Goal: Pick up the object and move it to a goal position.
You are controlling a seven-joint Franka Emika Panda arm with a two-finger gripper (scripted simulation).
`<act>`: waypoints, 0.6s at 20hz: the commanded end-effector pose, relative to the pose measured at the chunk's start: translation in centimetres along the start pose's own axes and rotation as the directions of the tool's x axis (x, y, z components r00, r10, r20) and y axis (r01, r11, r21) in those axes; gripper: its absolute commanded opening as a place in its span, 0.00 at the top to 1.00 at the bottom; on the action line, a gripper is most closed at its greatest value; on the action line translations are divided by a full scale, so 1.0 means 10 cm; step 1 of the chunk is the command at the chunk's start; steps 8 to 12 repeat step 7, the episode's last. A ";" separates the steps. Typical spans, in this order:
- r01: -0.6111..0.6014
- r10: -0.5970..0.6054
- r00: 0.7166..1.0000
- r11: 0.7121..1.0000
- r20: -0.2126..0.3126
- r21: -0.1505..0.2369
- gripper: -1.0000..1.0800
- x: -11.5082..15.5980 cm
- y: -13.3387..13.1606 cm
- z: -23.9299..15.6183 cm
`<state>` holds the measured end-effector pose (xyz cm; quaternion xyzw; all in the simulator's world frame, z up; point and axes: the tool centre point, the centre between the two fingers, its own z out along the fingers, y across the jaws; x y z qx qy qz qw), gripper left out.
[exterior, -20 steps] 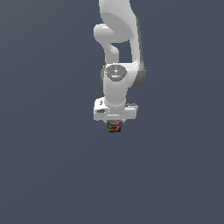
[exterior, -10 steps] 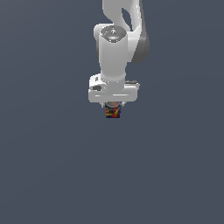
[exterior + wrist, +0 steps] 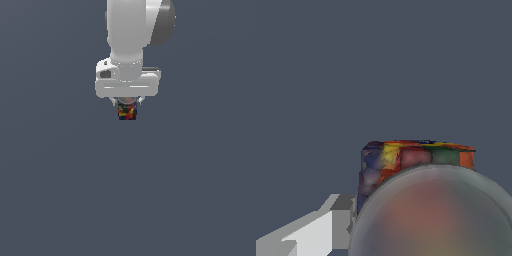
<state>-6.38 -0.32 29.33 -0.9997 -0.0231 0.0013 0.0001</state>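
The object is a tiny cube (image 3: 127, 112) with patches of red, yellow and blue. It hangs just under the white gripper (image 3: 127, 103) in the exterior view, held above the grey floor. The gripper is shut on it; its fingers are mostly hidden by the wide white hand. In the wrist view a blurred greyish round shape fills the near field, with the many-coloured cube behind. One white finger (image 3: 311, 232) presses at its side.
A plain grey floor (image 3: 60, 190) lies all around. The white arm (image 3: 135, 30) rises over the gripper toward the top of the exterior view. No goal marker shows.
The gripper with the cube has risen and come closer to the exterior camera. The arm's upper links have swung over it. The cube has stayed in the grip.
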 end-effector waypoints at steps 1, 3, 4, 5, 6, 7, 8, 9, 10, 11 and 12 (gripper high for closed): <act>0.000 0.000 1.000 1.000 -0.003 0.000 1.00 -0.02 0.01 -0.13; 0.000 0.000 1.000 1.000 -0.003 0.000 1.00 -0.03 0.01 -0.19; 0.000 0.000 1.000 1.000 -0.003 0.000 1.00 -0.03 0.02 -0.21; 0.000 0.000 1.000 1.000 -0.003 0.000 1.00 -0.03 0.02 -0.22; 0.000 0.000 1.000 1.000 -0.003 0.000 1.00 -0.04 0.02 -0.23; 0.000 0.000 1.000 1.000 -0.003 0.000 1.00 -0.04 0.02 -0.23; 0.000 0.000 1.000 1.000 -0.003 0.000 1.00 -0.04 0.02 -0.23; 0.000 0.000 1.000 1.000 -0.003 0.000 1.00 -0.04 0.02 -0.23; 0.000 0.000 1.000 1.000 -0.003 0.000 1.00 -0.04 0.02 -0.23; 0.000 0.000 1.000 1.000 -0.003 0.000 1.00 -0.04 0.02 -0.23; 0.000 0.000 1.000 1.000 -0.003 0.000 1.00 -0.04 0.02 -0.23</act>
